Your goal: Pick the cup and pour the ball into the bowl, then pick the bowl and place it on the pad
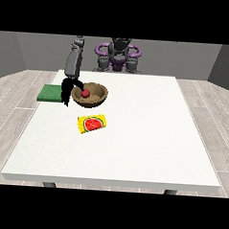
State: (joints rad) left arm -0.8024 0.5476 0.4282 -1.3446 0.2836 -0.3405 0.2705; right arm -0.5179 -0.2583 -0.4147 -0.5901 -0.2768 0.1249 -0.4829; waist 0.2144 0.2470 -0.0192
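A brown wooden bowl (94,97) stands left of the table's middle, with a red ball (85,92) inside it. The black hand at the view's left (67,90) is at the bowl's left rim. Part of it reaches over the rim towards the ball and part hangs down outside the wall, still open around the rim. Whether the bowl is off the table I cannot tell. A yellow cup (91,124) with a watermelon picture lies on its side in front of the bowl. A green pad (51,93) lies flat at the table's left edge, just left of the hand.
The white table (144,137) stretches wide to the right and towards the camera. The robot's torso (118,53) stands behind the far edge. Its grey arm (73,62) comes down at the left to the bowl.
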